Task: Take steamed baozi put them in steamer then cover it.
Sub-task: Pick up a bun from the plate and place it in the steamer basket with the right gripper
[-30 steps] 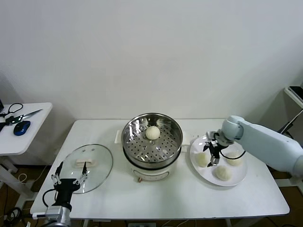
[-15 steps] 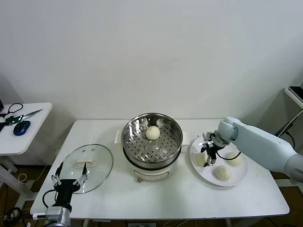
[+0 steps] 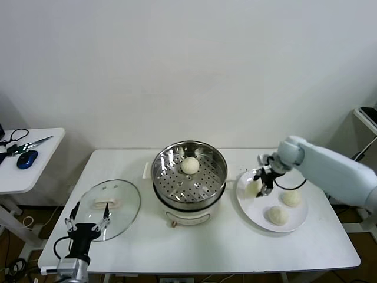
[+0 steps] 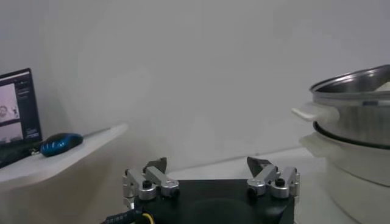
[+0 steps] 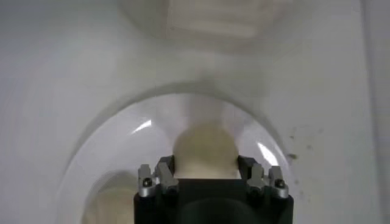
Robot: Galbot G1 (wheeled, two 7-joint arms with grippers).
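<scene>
In the right wrist view the right gripper point(image 5: 206, 165) covers the near part of the baozi point(image 5: 206, 146) between its fingers, so contact cannot be judged there. A second baozi point(image 5: 108, 201) is cut off by the picture's edge, and the plate point(image 5: 116, 137) runs out of view too. In the head view the gripper hides that bun's right side. In the left wrist view the steamer point(image 4: 356, 103) is cut off at the right edge, and the monitor point(image 4: 17, 109) at the left.
</scene>
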